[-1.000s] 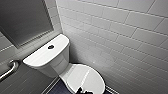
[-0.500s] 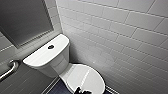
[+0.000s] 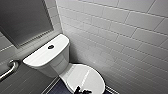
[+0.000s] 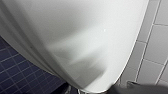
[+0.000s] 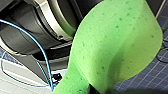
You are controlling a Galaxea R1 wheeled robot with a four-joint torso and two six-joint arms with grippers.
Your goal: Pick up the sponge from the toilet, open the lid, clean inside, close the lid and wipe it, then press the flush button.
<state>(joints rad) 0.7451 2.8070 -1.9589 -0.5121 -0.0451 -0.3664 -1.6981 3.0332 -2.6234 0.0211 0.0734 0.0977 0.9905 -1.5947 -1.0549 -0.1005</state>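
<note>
The white lid [image 3: 85, 77] lies shut on the toilet bowl, below the tank. The dark round flush button [image 3: 50, 46] sits in the middle of the flat tank top [image 3: 37, 58]. My left gripper [image 3: 82, 91] stands open at the near edge of the lid, and its wrist view looks closely onto the lid's smooth surface [image 4: 75, 37]. The bright green sponge [image 5: 115, 45] looms large in the right wrist view. My right gripper [image 5: 97, 89] is shut on its pinched lower end.
A white tiled wall [image 3: 120, 37] runs close along the toilet's right side. A metal grab bar [image 3: 8, 68] and a dark framed panel [image 3: 22, 20] are on the left wall. Dark blue floor tiles [image 4: 15, 72] surround the bowl. Behind the sponge is the robot's own dark body [image 5: 37, 30].
</note>
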